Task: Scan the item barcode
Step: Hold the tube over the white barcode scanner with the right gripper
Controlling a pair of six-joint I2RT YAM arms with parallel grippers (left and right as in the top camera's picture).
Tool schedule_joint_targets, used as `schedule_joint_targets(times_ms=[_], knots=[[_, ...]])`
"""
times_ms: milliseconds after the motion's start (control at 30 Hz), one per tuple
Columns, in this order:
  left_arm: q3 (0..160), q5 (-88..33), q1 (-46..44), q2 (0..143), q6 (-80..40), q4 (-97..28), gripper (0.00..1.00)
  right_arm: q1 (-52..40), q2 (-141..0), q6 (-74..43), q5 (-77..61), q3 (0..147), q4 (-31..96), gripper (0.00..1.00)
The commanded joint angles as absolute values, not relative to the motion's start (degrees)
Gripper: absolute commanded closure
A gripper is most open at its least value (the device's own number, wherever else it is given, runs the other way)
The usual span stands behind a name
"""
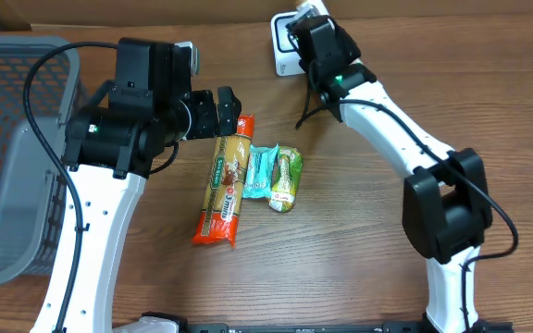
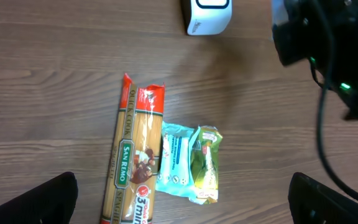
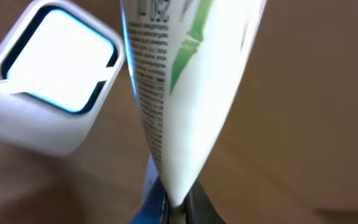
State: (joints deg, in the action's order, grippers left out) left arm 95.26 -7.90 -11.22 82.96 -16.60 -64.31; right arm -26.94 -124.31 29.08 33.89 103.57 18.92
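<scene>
Your right gripper [image 3: 174, 208] is clamped tight on the flat end of a white tube [image 3: 194, 74] with green print, and that tube is the item for the scan. In the right wrist view it stands just beside the scanner [image 3: 48, 81], to the right of its lit window, with a block of fine black print on the side turned toward the scanner. You cannot tell whether a barcode lies among that print. From overhead, the right gripper sits right over the scanner [image 1: 282, 57] at the far edge of the table [image 1: 359, 259]. Your left gripper [image 1: 227, 102] stands with its jaws spread wide and holds nothing. It hangs well to the left of the scanner and nearer you, above the top end of a long pasta packet [image 1: 225, 180]. Touching that packet, on the side toward the scanner, lies a blue-and-white packet [image 1: 262, 171], and beyond it a green pouch [image 1: 287, 178]. A grey mesh basket [image 1: 7, 139] sits far left of the scanner.
</scene>
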Motion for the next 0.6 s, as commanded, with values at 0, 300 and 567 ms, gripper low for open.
schedule_joint_targets(times_ms=[0, 300, 567], knots=[[95.5, -8.4, -11.3, 83.2, -16.8, -64.1, 0.01, -28.7, -127.9, 45.3, 42.8, 105.1, 7.8, 0.96], [95.5, -8.4, -11.3, 83.2, -16.8, -64.1, 0.00, -29.8, -135.7, 60.5, 48.0, 105.1, -5.2, 0.96], [95.5, -8.4, -11.3, 83.2, -16.8, -64.1, 0.00, -29.9, -136.2, 60.6, 51.9, 105.1, -7.0, 0.96]])
